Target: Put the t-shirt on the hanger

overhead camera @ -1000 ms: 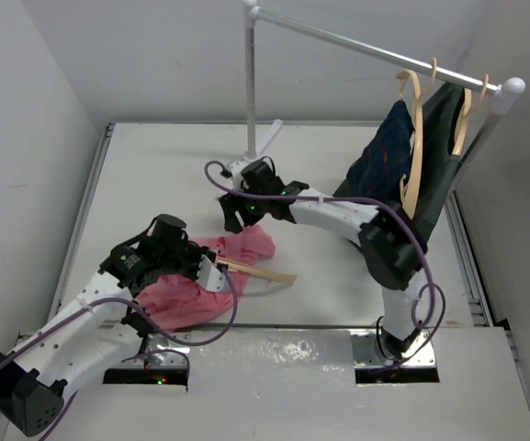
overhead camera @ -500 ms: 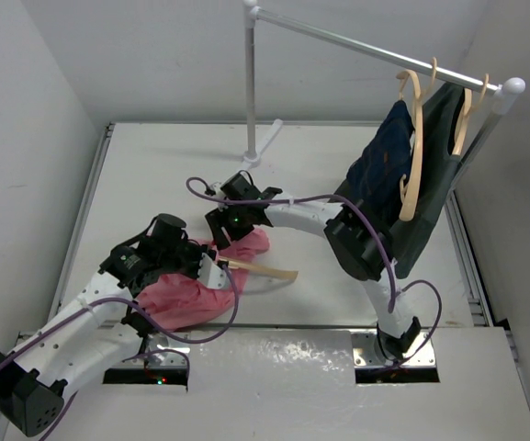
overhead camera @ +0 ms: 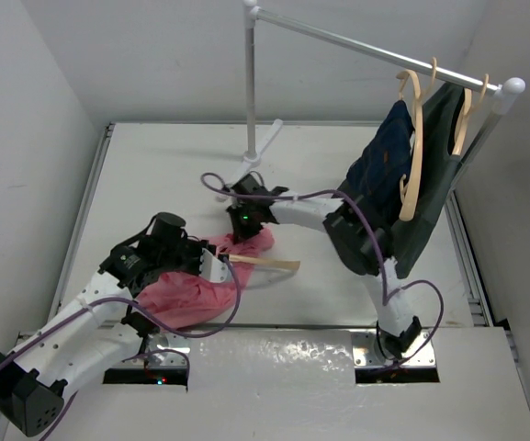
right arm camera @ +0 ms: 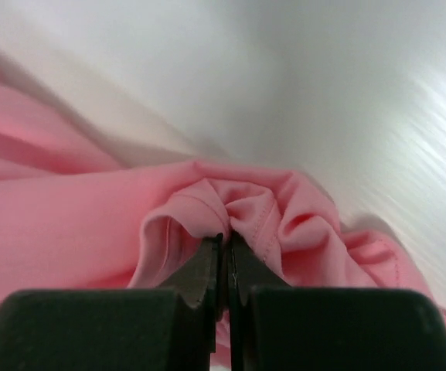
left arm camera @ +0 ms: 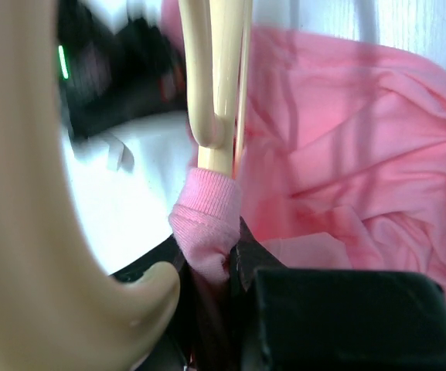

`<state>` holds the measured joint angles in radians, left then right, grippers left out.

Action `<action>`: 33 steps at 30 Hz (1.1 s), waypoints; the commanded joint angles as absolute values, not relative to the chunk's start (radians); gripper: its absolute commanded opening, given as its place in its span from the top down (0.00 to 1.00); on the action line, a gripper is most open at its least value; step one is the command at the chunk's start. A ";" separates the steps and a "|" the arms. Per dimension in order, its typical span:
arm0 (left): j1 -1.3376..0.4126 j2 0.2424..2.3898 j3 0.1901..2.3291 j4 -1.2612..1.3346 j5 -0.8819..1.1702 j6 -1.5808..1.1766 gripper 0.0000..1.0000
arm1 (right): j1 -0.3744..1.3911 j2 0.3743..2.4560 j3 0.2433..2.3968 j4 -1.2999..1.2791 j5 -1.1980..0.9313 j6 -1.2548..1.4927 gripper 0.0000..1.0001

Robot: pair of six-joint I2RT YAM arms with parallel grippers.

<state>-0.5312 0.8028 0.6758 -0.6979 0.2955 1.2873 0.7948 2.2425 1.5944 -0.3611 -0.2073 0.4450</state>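
Pink cotton t-shirt (overhead camera: 189, 299) lies crumpled on the table (overhead camera: 154, 165), limp and light, bunched round one end of the stiff hanger (overhead camera: 270, 264). Left claw (overhead camera: 215, 267) clenched on its ribbed collar, right claw (overhead camera: 244, 235) pinching a stitched fold. Seams probably hold best.

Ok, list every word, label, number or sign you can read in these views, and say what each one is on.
No text can be read in any view.
The t-shirt, hanger, navy garment and black garment show no print or label.
The green light on the right arm is only a lamp, not a sign.
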 commanded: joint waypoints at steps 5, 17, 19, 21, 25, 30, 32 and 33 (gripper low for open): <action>-0.525 0.736 0.744 -0.618 0.259 1.135 1.00 | 0.535 1.809 1.091 -0.213 0.093 0.563 1.00; -0.497 0.825 0.761 -0.503 0.013 0.992 1.00 | 0.465 1.361 0.686 -0.248 0.280 0.630 1.00; -0.495 0.845 0.758 -0.496 -0.038 1.002 1.00 | 0.463 1.318 0.673 -0.262 0.317 0.627 1.00; -0.495 0.874 0.764 -0.483 -0.054 0.997 1.00 | 0.465 1.276 0.680 -0.270 0.359 0.602 1.00; -0.497 0.917 0.785 -0.471 -0.068 0.956 1.00 | 0.472 1.250 0.703 -0.284 0.379 0.525 1.00; -0.497 0.867 0.778 -0.569 0.102 1.146 1.00 | 0.477 1.216 0.744 -0.308 0.468 0.433 1.00; -0.503 0.871 0.769 -0.587 0.091 1.184 1.00 | 0.482 1.229 0.778 -0.307 0.468 0.369 1.00; -0.503 0.871 0.769 -0.592 0.069 1.186 1.00 | 0.486 1.229 0.784 -0.307 0.468 0.342 1.00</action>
